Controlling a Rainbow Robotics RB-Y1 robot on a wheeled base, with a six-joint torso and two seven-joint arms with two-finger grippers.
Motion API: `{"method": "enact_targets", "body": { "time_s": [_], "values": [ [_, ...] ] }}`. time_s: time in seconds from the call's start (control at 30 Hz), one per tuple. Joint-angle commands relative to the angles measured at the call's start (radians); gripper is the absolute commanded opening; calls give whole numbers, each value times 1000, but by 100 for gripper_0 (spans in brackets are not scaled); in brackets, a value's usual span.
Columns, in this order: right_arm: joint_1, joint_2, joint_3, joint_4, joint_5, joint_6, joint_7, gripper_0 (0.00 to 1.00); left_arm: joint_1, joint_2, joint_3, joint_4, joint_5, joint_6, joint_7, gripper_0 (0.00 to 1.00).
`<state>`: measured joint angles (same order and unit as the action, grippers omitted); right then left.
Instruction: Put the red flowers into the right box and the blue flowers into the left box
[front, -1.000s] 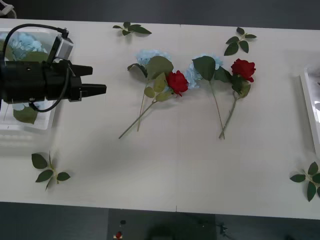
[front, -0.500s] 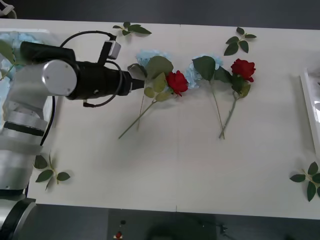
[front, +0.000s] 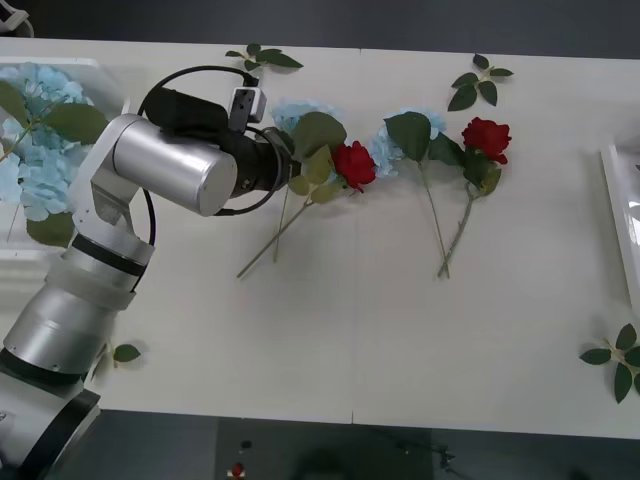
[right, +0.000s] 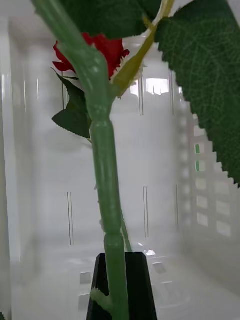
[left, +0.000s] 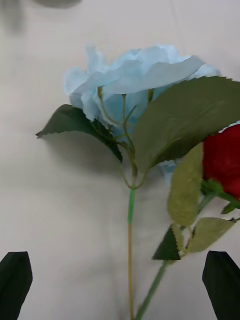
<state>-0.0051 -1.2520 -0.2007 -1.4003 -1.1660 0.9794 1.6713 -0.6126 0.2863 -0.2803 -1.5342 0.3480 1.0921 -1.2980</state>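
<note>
A: Blue flowers – nearest one (left: 135, 95) sits dead ahead of the left gripper (left: 117, 280), stem (left: 130, 240) running between its black fingers (left: 15, 280), which are spread wide and empty. In the front view the gripper (front: 278, 160) is at about 11 o'clock from the surface (front: 350, 330) centre, right at that bloom (front: 292, 112).

B: Anything tangled?

A: Yes. A red flower (front: 353, 165) lies just at 3 o'clock of the blue stem, its leaves crossing over. Second pair further toward 2 o'clock: blue (front: 390, 150) and red (front: 487, 138).

B: Step advice?

A: My read: drop onto the bare stem below the leaf fork, keep the 3 o'clock finger clear of the rose stem, close only on the blue stem, lift straight so the rose doesn't drag along.

B: Boxes?

A: Left box (front: 60, 250) at 9 o'clock edge, already holding blue clusters (front: 40, 150). Right box (front: 612, 190) at 3 o'clock edge, partly in view.

B: Right gripper?

A: Right gripper (right: 122, 285) has its fingers closed on a red rose stem (right: 107, 190), its bloom out of view, white walls behind – looks like inside the right box.
</note>
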Motion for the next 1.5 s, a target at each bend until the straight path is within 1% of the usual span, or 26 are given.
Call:
{"method": "enact_targets", "body": {
  "time_s": [0.03, 0.13, 0.3, 0.53, 0.63, 0.83, 0.97, 1.1, 1.23, 1.33, 1.5],
  "values": [
    [-6, -17, -25, -22, 14, -5, -56, 100, -29, 8, -36, 13, -101, -17, 60, 100],
    [-6, -17, -26, -26, 11, -4, -62, 100, -27, 7, -56, 49, -135, -37, 75, 100],
    [-6, -17, -26, -34, 11, -4, -70, 100, -27, 7, -60, 101, -135, -63, 74, 100],
    [-6, -9, -25, -71, 3, -2, -74, 100, -27, 5, -82, 141, -135, -66, 75, 100],
    [-7, 20, -26, -124, -7, 4, -85, 100, -27, -10, -82, 169, -136, -66, 75, 100],
    [-26, 114, -25, -213, -12, 12, -211, 100, -27, -42, -82, 221, -161, -75, 71, 100],
    [-65, 203, -8, -275, 3, 61, -278, 100, -27, -61, -88, 244, -164, -93, 62, 100],
    [-121, 283, 52, -302, 48, 55, -344, 100, -39, -79, -89, 243, -164, -93, 54, 100],
    [-202, 355, 129, -309, 158, 44, -410, 100, -53, -93, -89, 243, -170, -93, 52, 100],
    [-271, 410, 195, -304, 258, 44, -502, 100, -58, -99, -89, 243, -178, -93, 51, 100],
    [-360, 471, 267, -273, 361, 45, -616, 100, -59, -99, -89, 244, -179, -104, 48, 100]
  ]
}}
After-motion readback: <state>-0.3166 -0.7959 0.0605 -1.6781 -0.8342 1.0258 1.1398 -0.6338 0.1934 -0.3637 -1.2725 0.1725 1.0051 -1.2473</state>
